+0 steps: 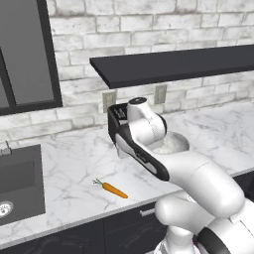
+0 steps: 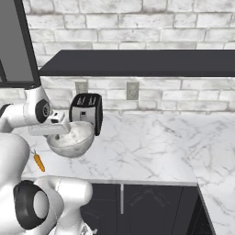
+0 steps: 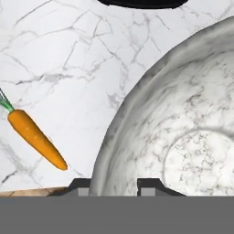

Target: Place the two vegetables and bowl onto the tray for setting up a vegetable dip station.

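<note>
**Bowl lifted by its rim, carrot waiting on the counter**

Bowl (image 3: 183, 137) looks pinched at its near rim: in the hand view the gripper (image 3: 114, 185) has one finger outside the wall and one inside, clamped on the edge. My guess is that a rim grab is the only way to hold something that wide. From the right, the bowl (image 2: 71, 137) hangs just above the counter (image 2: 147, 147). The arm reaches forward, forearm roughly level. Carrot (image 1: 113, 189) lies nearer the counter's front edge, toaster (image 2: 86, 112) behind the bowl.

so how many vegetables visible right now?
1: the carrot, lying on the counter beside the bowl that the gripper holds by its rim. Another vegetable may be hidden behind the arm.
</note>
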{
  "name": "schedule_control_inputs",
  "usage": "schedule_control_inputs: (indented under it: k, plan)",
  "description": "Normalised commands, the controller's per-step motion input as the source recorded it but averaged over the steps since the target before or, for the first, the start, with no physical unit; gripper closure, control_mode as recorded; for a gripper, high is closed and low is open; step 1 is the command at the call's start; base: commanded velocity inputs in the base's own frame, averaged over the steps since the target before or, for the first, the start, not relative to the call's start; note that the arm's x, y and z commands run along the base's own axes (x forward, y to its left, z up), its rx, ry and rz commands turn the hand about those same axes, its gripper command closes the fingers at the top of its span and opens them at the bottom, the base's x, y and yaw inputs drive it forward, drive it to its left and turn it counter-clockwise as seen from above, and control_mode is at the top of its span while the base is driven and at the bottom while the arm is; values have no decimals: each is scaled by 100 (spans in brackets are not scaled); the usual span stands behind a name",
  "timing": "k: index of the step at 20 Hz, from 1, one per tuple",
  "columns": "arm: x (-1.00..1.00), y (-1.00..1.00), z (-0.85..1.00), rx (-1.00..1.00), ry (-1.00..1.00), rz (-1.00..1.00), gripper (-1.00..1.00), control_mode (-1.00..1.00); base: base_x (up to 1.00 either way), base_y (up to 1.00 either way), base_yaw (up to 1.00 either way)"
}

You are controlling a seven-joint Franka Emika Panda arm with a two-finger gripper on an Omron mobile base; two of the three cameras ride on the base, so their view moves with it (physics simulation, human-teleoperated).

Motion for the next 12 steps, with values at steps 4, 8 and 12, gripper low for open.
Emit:
schedule_control_inputs:
  k: [4, 8, 12]
  plan:
    - [-25, 11, 24, 5, 9, 7, 100, -100, 0, 0, 0]
    - [-23, 0, 21, 5, 4, 7, 100, -100, 0, 0, 0]
    - [-23, 1, 18, 2, 0, 4, 100, -100, 0, 0, 0]
